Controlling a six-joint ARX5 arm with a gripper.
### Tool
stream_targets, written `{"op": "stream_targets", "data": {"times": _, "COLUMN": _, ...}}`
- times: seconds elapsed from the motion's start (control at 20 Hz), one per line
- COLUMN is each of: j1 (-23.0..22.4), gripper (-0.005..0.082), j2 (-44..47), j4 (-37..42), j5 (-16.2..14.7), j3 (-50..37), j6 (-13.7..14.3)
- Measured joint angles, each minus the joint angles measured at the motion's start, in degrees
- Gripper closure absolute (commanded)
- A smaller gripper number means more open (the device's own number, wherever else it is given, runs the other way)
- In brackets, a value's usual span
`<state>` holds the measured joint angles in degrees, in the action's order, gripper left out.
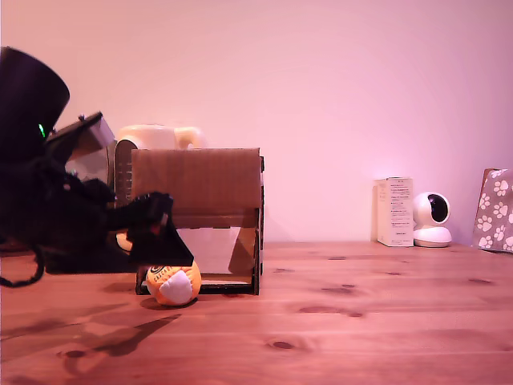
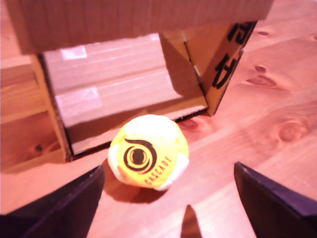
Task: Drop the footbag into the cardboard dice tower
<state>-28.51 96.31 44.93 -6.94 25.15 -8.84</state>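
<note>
In the exterior view, the black arm is being shown at the far left, with the pincer [image 1: 160,241] being held just above the footbag [image 1: 174,282]. In the wrist view the two dark fingers [image 2: 64,208] are being seen spread wide apart, one on each side of the footbag [image 2: 147,152], with nothing being pinched between them.

The footbag is being shown resting on the wooden tabletop [image 1: 337,321], directly in front of the lower opening of the cardboard dice tower [image 1: 200,188] and just beside its front edge. Orange, yellow and white panels are being displayed; a black circular swirl logo is being presented on the orange panel, with the word "CASCADE" being read beneath it. Black printed characters are being seen on the tower's side flap in the wrist view [image 2: 233,54], but they cannot be read.

The tower is being seen as brown corrugated board with a plain upper front panel, dark edges and a sloped inner ramp behind the opening. A cream-coloured object [image 1: 156,136] is being seen behind its top.

Towards the exterior view's right, well apart from the tower, a white box [image 1: 394,212] with unreadable small print, a white round camera [image 1: 433,219] and a paw-print patterned box [image 1: 495,210] are being shown against the wall. Bare tabletop is lying open between them and the tower.
</note>
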Motion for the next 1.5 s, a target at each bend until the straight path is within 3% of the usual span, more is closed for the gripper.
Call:
{"op": "stream_targets", "data": {"times": 0.45, "j1": 0.15, "gripper": 0.0018, "j2": 6.86, "j4": 2.51, "j5": 1.38, "j3": 4.13, "j6": 0.02}}
{"op": "stream_targets", "data": {"times": 0.5, "j1": 0.26, "gripper": 0.0082, "j2": 7.3, "j4": 2.71, "j5": 1.4, "j3": 4.72, "j6": 0.02}}
{"op": "stream_targets", "data": {"times": 0.65, "j1": 0.66, "gripper": 0.0565, "j2": 8.2, "j4": 1.62, "j5": 1.38, "j3": 5.09, "j6": 0.07}}
{"op": "stream_targets", "data": {"times": 0.7, "j1": 0.87, "gripper": 0.0655, "j2": 8.61, "j4": 1.22, "j5": 1.36, "j3": 5.09, "j6": 0.07}}
{"op": "stream_targets", "data": {"times": 0.75, "j1": 0.87, "gripper": 0.0679, "j2": 8.94, "j4": 1.09, "j5": 1.36, "j3": 5.09, "j6": 0.17}}
{"op": "stream_targets", "data": {"times": 0.95, "j1": 0.87, "gripper": 0.0678, "j2": 8.96, "j4": 1.51, "j5": 1.29, "j3": 5.25, "j6": 0.68}}
{"op": "stream_targets", "data": {"times": 1.1, "j1": 1.22, "gripper": 0.0678, "j2": 8.7, "j4": -0.33, "j5": -1.16, "j3": 5.88, "j6": 0.76}}
{"op": "stream_targets", "data": {"times": 1.3, "j1": 1.11, "gripper": 0.0678, "j2": 2.6, "j4": -11.43, "j5": -6.54, "j3": 6.21, "j6": 0.94}}
{"op": "stream_targets", "data": {"times": 1.5, "j1": 1.05, "gripper": 0.0678, "j2": -8.22, "j4": -21.0, "j5": -7.76, "j3": 6.03, "j6": 1.09}}
